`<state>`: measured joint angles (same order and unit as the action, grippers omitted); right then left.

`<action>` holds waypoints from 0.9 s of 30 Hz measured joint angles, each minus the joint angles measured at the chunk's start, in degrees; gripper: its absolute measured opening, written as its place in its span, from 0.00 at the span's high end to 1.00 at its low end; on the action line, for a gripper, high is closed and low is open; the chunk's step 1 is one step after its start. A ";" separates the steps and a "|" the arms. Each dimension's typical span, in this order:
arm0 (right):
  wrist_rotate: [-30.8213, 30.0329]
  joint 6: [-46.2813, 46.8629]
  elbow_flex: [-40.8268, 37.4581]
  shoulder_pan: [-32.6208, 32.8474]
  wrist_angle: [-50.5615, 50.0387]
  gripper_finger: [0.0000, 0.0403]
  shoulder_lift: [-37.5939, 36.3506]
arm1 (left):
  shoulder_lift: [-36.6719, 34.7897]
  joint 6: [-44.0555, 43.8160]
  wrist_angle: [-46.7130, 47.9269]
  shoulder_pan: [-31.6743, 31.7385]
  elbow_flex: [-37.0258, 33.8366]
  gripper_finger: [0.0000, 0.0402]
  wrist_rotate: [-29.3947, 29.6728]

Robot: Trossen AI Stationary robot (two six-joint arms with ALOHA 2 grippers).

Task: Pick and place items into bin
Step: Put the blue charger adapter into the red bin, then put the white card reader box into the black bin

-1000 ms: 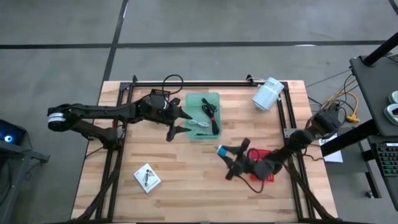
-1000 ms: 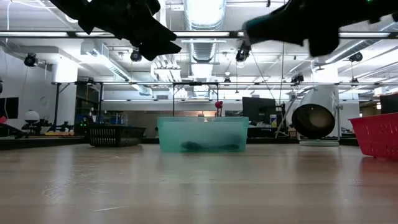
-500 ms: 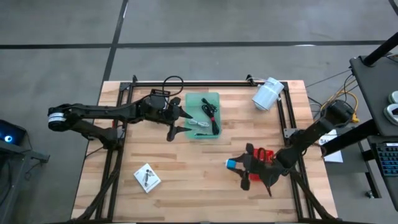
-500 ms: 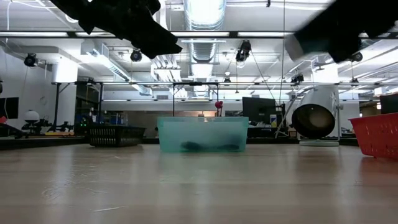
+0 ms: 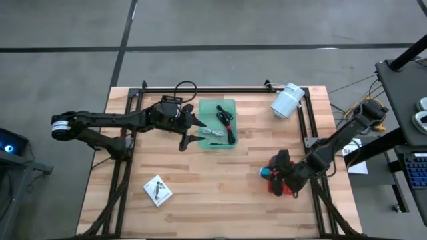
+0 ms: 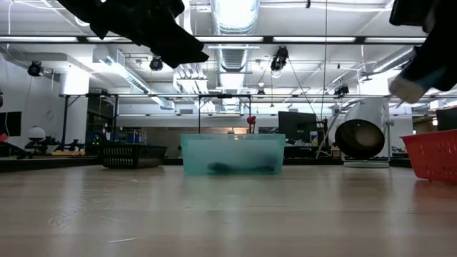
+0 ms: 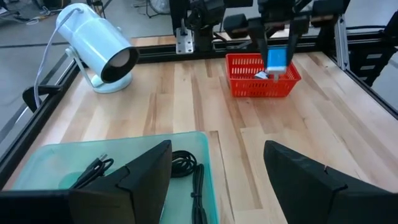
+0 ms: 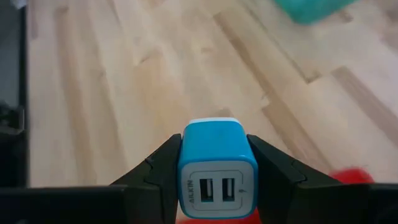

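right end effector (image 5: 269,175) clenched on blue USB charger (image 8: 217,163) | charger over red basket (image 7: 261,78), seemingly its near rim | left end effector (image 5: 190,132) spread wide, far off beside green bin (image 5: 229,105)

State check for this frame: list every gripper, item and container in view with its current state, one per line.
Left gripper: open, empty, at the green bin's edge.
Right gripper: shut on blue USB charger, above the red basket.
Green bin: upright, holding black cables and a pale cable.
Red basket: upright on the table.
White packet: flat on the table, untouched.
White lamp: upright on its base.
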<state>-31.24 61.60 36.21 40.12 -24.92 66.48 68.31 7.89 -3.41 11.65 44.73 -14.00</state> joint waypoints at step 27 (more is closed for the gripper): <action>9.73 8.36 0.00 0.22 -23.98 0.38 -6.21 | 0.00 -0.05 0.04 0.00 -0.09 0.41 1.01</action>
<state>-21.51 69.96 36.21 40.34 -48.90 60.27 68.31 7.84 -3.38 11.65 44.64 -12.99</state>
